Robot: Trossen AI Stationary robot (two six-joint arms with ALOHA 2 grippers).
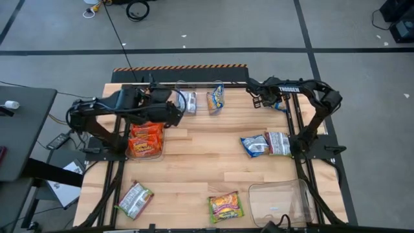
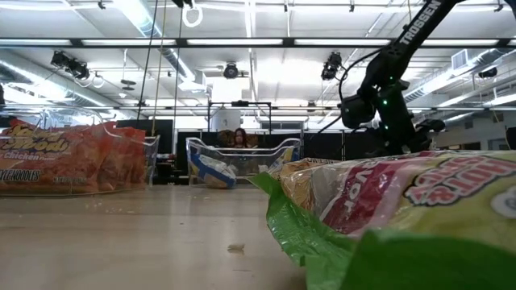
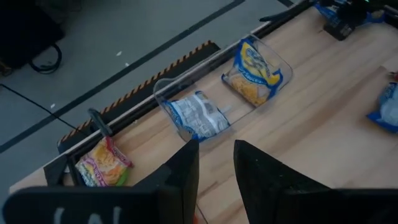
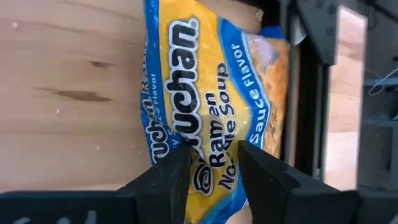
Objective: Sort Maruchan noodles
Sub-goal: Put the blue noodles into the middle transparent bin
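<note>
High view showed the left gripper [image 1: 173, 111] over the orange packets [image 1: 145, 138] in the left tray [image 1: 160, 153], its fingers spread and holding nothing, while loose packets lay across the table [image 1: 200, 165]. Farther right, the right gripper [image 1: 264, 98] hovered with fingers apart over a blue-and-yellow packet [image 4: 211, 99] near the table's back edge. To grasp it well, I judged it should descend straight, straddle the crinkly wrapper and pinch firmly.

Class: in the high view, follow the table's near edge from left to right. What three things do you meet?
Silver-white packet → yellow-green packet → empty clear tray.
</note>
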